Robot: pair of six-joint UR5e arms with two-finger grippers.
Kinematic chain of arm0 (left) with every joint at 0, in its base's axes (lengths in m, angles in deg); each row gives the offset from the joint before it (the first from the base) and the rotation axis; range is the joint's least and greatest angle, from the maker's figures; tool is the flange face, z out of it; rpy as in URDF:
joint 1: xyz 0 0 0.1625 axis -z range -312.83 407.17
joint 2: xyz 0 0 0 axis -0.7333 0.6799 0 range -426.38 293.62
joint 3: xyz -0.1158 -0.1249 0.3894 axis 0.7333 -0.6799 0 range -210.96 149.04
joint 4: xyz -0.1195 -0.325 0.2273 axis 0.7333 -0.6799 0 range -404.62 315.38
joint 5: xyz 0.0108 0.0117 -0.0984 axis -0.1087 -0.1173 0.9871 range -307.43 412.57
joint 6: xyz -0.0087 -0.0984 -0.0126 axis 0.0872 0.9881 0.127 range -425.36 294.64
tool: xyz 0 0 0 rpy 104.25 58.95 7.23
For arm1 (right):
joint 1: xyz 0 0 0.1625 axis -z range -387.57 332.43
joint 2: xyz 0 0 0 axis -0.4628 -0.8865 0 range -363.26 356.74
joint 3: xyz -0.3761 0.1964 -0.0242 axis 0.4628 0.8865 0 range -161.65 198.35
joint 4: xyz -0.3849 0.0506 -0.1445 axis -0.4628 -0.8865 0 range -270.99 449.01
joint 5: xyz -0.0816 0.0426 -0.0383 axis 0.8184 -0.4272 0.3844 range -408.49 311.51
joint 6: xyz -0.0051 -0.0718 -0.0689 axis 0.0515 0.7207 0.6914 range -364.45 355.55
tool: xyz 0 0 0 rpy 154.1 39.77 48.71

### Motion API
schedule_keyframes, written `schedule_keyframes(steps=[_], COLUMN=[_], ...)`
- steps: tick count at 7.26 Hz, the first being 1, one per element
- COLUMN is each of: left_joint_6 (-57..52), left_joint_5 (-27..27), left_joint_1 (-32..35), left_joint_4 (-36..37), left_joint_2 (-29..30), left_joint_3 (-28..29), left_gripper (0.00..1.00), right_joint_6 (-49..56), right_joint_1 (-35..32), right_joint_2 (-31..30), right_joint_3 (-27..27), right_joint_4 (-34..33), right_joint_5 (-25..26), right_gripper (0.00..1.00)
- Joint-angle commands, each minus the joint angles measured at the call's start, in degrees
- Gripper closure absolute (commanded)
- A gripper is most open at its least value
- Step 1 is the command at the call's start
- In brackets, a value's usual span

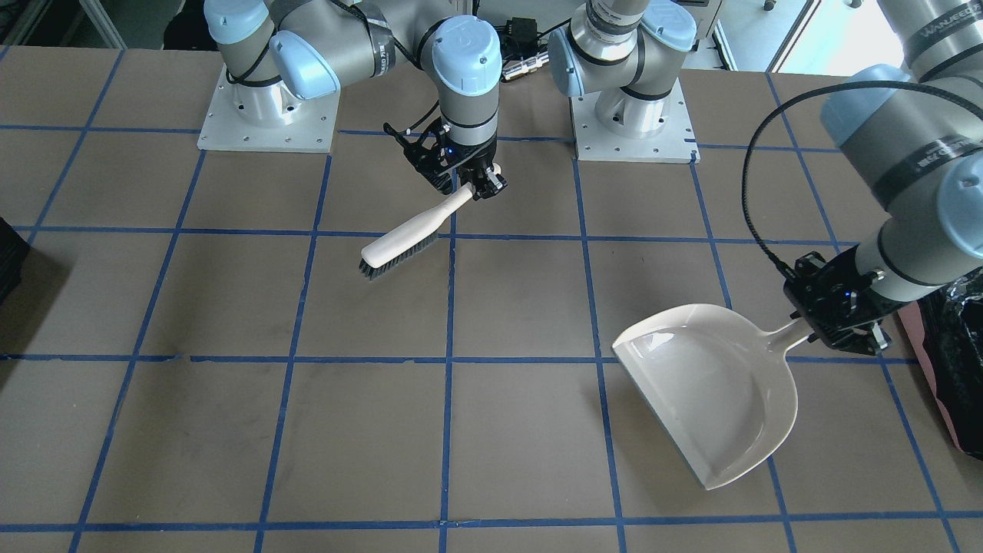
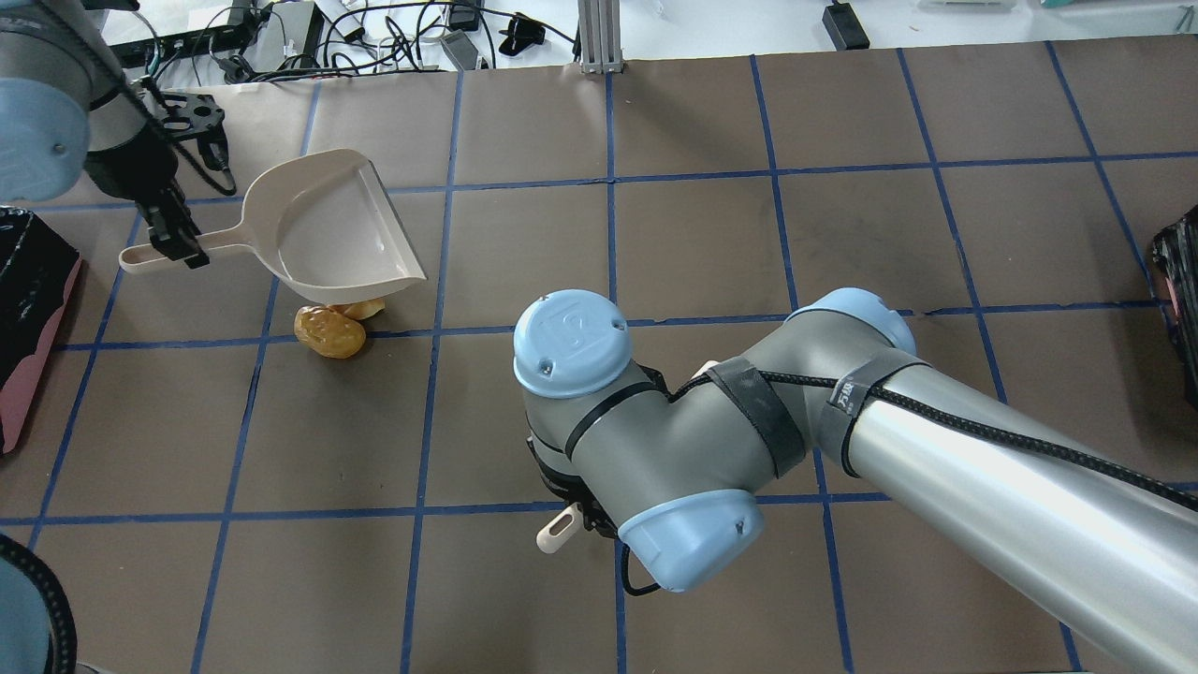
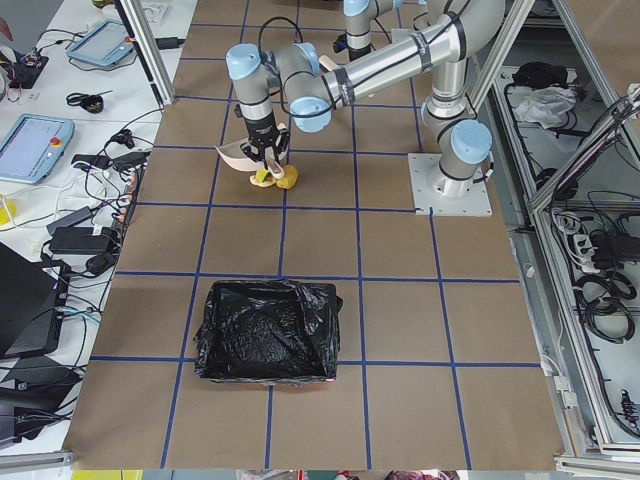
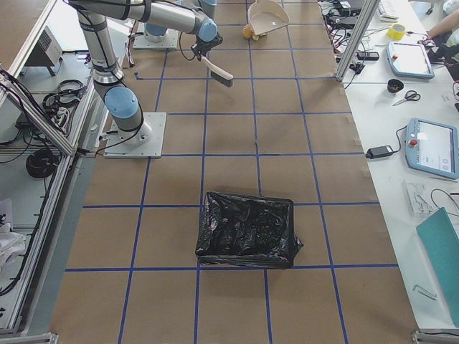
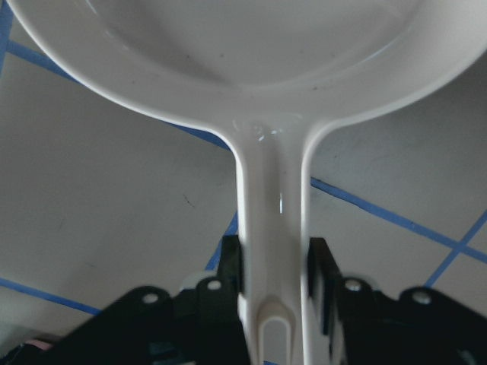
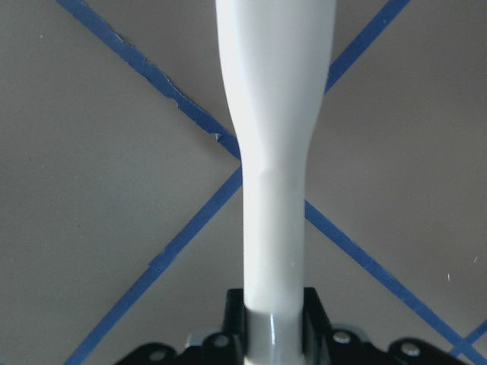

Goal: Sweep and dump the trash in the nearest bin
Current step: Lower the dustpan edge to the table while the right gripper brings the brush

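My left gripper (image 1: 825, 332) is shut on the handle of a cream dustpan (image 1: 714, 384), also seen in the overhead view (image 2: 337, 225) and the left wrist view (image 5: 275, 266). The pan's inside is bare. The trash (image 2: 329, 329), a brown lump with yellow bits, lies on the table at the pan's lip, partly hidden by it. My right gripper (image 1: 482, 184) is shut on the handle of a white brush (image 1: 407, 238) near the robot's base, far from the trash. The pink-sided bin (image 2: 33, 281) with its black bag stands beyond my left gripper.
A second black-bagged container (image 4: 247, 229) stands at the table's far right end, showing at the overhead view's right edge (image 2: 1177, 281). Blue tape lines grid the brown table (image 1: 522, 430). My right arm (image 2: 842, 440) hides the brush head from overhead.
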Motion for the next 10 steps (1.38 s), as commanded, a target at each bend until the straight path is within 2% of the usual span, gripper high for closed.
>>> schedule_keyframes(steps=[1,2,3,4,5,6,8,9,10], left_joint_6=[-20.06,-26.67,-31.6,-34.96,-36.12,-36.22,-35.7,-35.0,-32.64], left_joint_5=[0.03,-0.23,-0.32,-1.45,-3.03,-3.04,-4.62,-4.63,-4.54], left_joint_1=[-6.99,-8.41,-9.64,-10.7,-10.79,-10.79,-11.84,-11.85,-11.85], left_joint_4=[1.06,3.85,5.53,10.15,16.64,18.36,20.92,20.92,20.92], left_joint_2=[0.22,0.66,1.02,1.45,2.15,2.94,4.96,5.58,6.37], left_joint_3=[-0.26,-0.26,-1.05,-2.97,-5.34,-5.53,-4.23,-4.91,-5.1], left_gripper=[1.0,1.0,1.0,1.0,1.0,1.0,1.0,1.0,1.0], right_joint_6=[0.08,0.17,-0.36,-1.14,-3.76,-3.79,-4.31,-5.01,-5.8], right_joint_1=[0.0,0.0,0.0,0.0,-0.17,-1.31,-3.59,-5.17,-6.49], right_joint_2=[0.12,0.47,2.65,7.11,12.37,15.04,19.78,22.59,24.62], right_joint_3=[0.34,0.77,4.17,9.6,15.66,20.77,28.86,33.51,37.48], right_joint_4=[-0.15,-0.23,0.11,0.73,1.25,4.48,5.22,7.13,8.45], right_joint_5=[-0.17,-0.35,-0.27,-0.18,-0.35,-1.57,-6.48,-6.68,-9.12], right_gripper=[1.0,1.0,1.0,1.0,1.0,1.0,1.0,1.0,1.0])
